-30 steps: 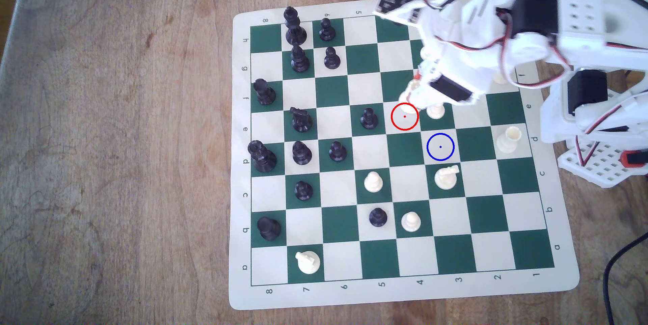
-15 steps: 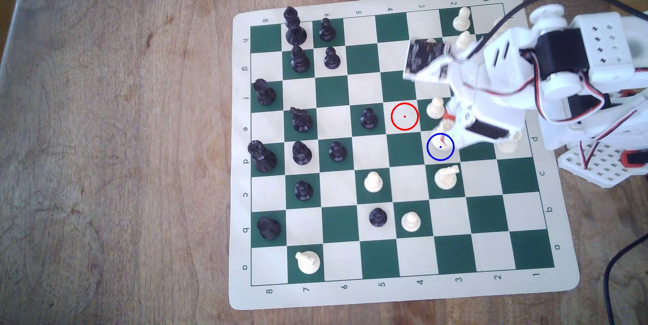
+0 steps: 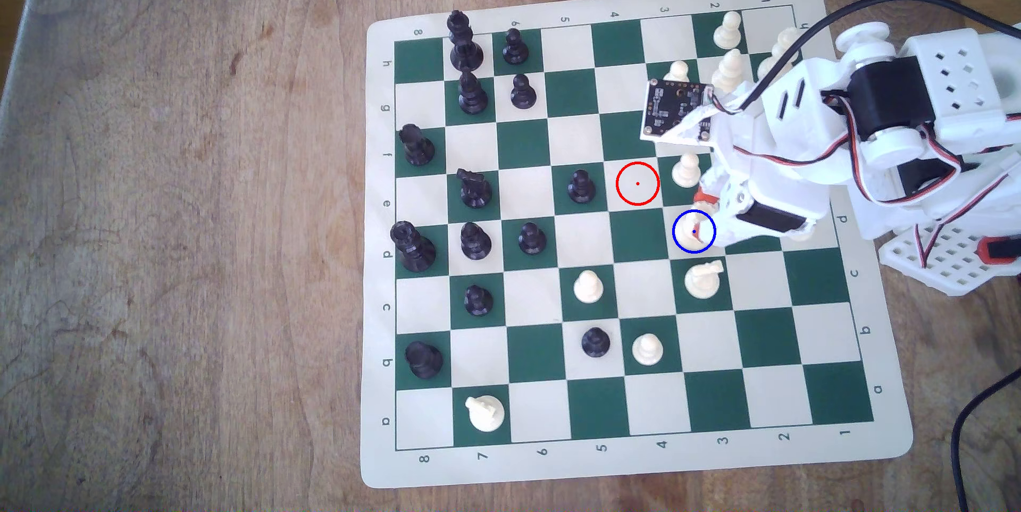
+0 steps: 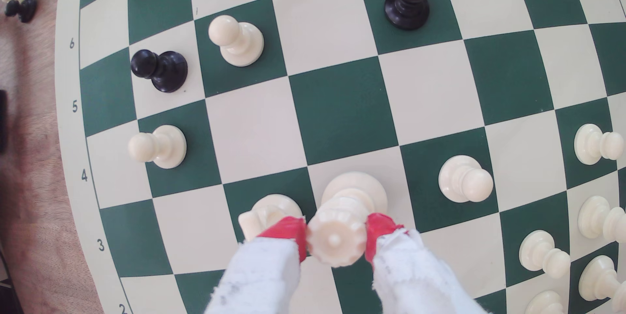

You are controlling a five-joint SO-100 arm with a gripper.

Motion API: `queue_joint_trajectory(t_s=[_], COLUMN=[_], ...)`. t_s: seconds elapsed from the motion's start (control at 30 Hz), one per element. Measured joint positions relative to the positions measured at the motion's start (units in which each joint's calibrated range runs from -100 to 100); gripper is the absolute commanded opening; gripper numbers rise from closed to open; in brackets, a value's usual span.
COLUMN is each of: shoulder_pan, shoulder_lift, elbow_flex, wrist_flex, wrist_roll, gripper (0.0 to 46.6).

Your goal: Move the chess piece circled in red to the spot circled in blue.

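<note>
Two red-tipped fingers [image 4: 288,232] pinch the notched coronet of the cream queen [image 4: 338,232], one on each side, so the gripper [image 4: 337,236] is closed on the piece. Going from the exterior view's left to its right: bare wooden table [image 3: 166,214], then the green-and-cream board [image 3: 552,468] with the black pieces gathered on its left columns, among them a black pawn [image 3: 580,186] just left of the red ring [image 3: 637,184]. That ring's cream square holds no piece. Right of it, and one row nearer the camera, sits the blue ring [image 3: 694,231]; the queen [image 3: 690,230] shows inside it with the gripper [image 3: 697,227] over it. In the wrist view its wide base rests on a cream square, though whether it is fully down or slightly lifted I cannot tell. A cream pawn [image 3: 686,169] stands just beyond the blue ring and a cream knight [image 3: 703,279] just below it. Farther right the white arm [image 3: 829,120] reaches in over the board edge, its circuit board [image 3: 671,106] facing up
</note>
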Motion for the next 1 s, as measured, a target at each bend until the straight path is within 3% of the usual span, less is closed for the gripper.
queue_joint_trajectory(t_s=[0.6, 0.7, 0.8, 1.0], shoulder_pan=[1.84, 2.14, 2.14, 2.21], shoulder_lift=[0.0, 0.0, 0.0, 0.0], elbow_flex=[2.44, 2.44, 2.44, 2.44], wrist_flex=[-1.83, -1.83, -1.83, -1.83], wrist_roll=[0.0, 0.0, 0.0, 0.0], gripper=[6.0, 12.1, 15.1, 15.6])
